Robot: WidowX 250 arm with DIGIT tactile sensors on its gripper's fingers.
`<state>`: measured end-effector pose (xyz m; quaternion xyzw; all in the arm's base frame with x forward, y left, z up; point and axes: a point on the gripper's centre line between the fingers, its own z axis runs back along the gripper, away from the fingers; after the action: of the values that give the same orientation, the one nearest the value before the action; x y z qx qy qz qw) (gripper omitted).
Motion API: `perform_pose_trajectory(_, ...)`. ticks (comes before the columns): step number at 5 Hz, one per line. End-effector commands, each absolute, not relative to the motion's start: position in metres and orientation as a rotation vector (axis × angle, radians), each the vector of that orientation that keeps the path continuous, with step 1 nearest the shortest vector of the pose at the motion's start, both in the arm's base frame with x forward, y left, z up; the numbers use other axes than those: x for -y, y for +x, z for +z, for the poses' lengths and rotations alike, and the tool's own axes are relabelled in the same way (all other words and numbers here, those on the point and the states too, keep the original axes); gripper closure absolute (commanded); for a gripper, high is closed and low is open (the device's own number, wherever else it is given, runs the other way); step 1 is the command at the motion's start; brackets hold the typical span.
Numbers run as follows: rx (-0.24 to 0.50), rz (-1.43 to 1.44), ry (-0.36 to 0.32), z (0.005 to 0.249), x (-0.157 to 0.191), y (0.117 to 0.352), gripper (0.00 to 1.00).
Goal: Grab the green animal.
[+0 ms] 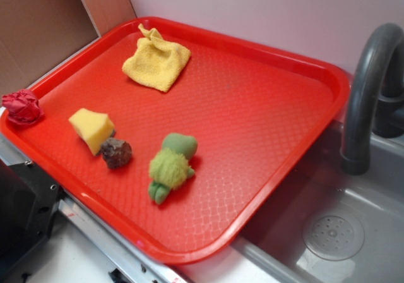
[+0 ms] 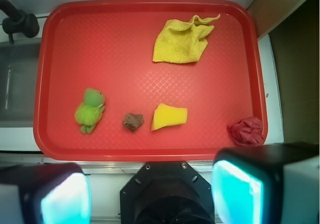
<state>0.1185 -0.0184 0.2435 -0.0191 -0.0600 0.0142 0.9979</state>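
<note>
Red tray [image 2: 150, 149] before us, our pincer [image 2: 150, 191] hangs wide and empty above its near edge, so we should descend squarely over the green animal [image 2: 89, 111] lying by the sink-side edge.

Exterior view: my jaws out of frame. Red tray [image 1: 278, 62] bears green animal [image 1: 172, 166], brown lump [image 1: 117, 152] near yellow wedge [image 1: 92, 128], yellow cloth [image 1: 156, 60]. Sink [image 1: 353, 232] adjoins tray.

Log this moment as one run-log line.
phase: pre-grasp | end effector: open, above tray edge, empty | green animal: on red tray, untouched, beside brown lump
</note>
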Motion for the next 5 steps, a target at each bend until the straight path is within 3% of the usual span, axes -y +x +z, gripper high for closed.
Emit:
perform_pose_trajectory(1, 0.120, 0.028, -0.038, 0.244, 0.018, 0.118, 0.00)
perform_pose_trajectory(3, 0.284, 0.329, -0.041, 0.218, 0.058, 0.135, 0.00)
perform_pose_trajectory(4, 0.323, 0.454, 0.053, 0.197, 0.081, 0.146, 0.00)
perform_pose_trajectory(5, 0.283, 0.510, -0.018, 0.167, 0.101, 0.160, 0.00)
